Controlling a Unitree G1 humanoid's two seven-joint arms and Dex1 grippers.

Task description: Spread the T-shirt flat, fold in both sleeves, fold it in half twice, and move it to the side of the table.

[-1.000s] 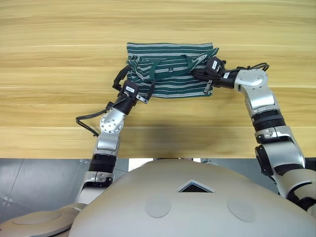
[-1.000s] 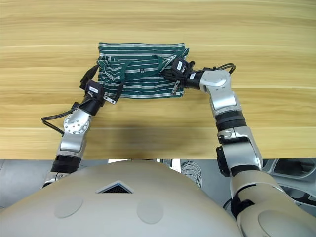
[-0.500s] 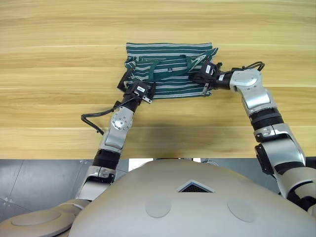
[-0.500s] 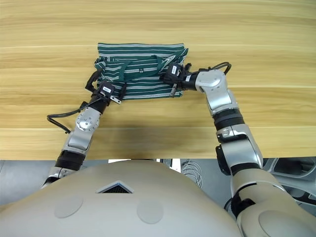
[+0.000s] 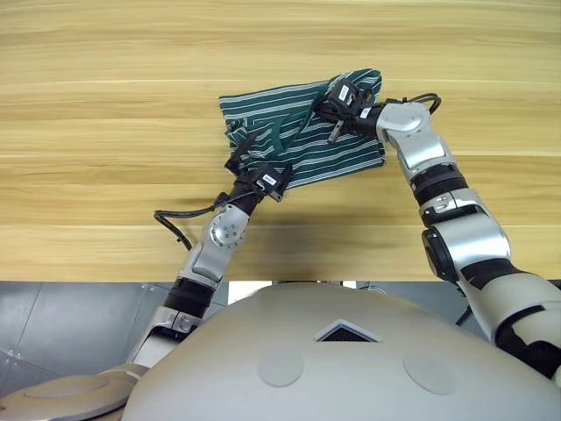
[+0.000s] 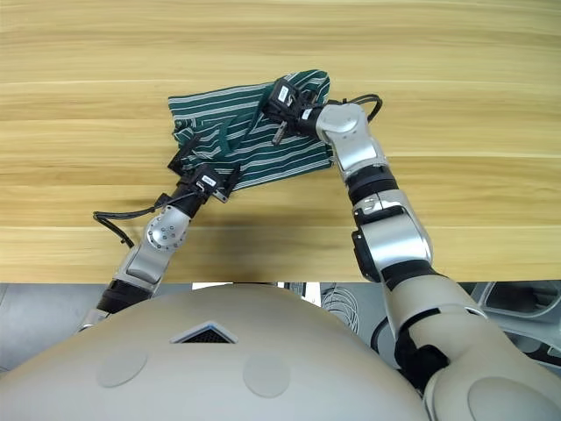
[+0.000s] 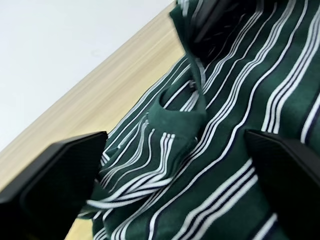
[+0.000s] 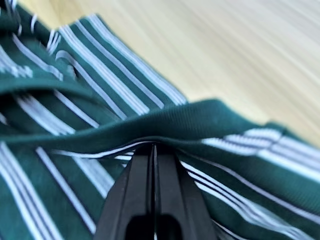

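Now, R end effector (image 8: 154, 146) is clamped on the T-shirt (image 5: 307, 149) edge, upper centre, prob. to fold it. L end effector (image 7: 175, 145), fingers apart, sits over the lower-left corner on the table (image 5: 105, 132).

T-shirt (image 5: 302, 149): I read dark green with thin white stripes, running in groups of two and three. Ribbed band on my right wrist feed is plain green. Table (image 5: 105, 132): light yellow-tan wood with long paler and darker grain bands. Left gripper (image 5: 248, 168) and right gripper (image 8: 154, 155): black fingers. Arms: silver-grey shells, black joints. Floor (image 5: 53, 324): dark grey tiles.
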